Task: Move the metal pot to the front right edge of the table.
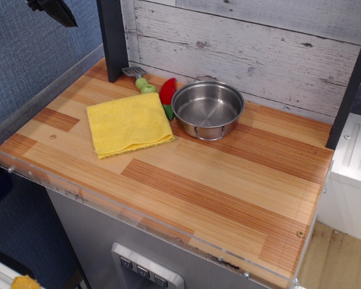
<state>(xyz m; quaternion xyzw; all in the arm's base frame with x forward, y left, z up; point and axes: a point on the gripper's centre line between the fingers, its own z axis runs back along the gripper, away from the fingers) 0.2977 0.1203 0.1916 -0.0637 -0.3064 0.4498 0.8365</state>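
The metal pot [207, 109] is shiny, round and shallow, with small wire loop handles. It stands upright and empty at the back middle of the wooden table [228, 192], close to the white plank wall. A dark part of my gripper [51, 11] shows at the top left corner, high above the table's left side and far from the pot. Its fingers are cut off by the frame edge, so I cannot tell whether it is open or shut. It holds nothing that I can see.
A yellow cloth [129, 123] lies left of the pot. A red pepper toy [168, 93] lies between cloth and pot, almost touching the pot. A green-handled spatula [139, 78] lies behind the cloth. Dark posts stand at back left [113, 39] and right [352, 78]. A clear acrylic rim edges the table.
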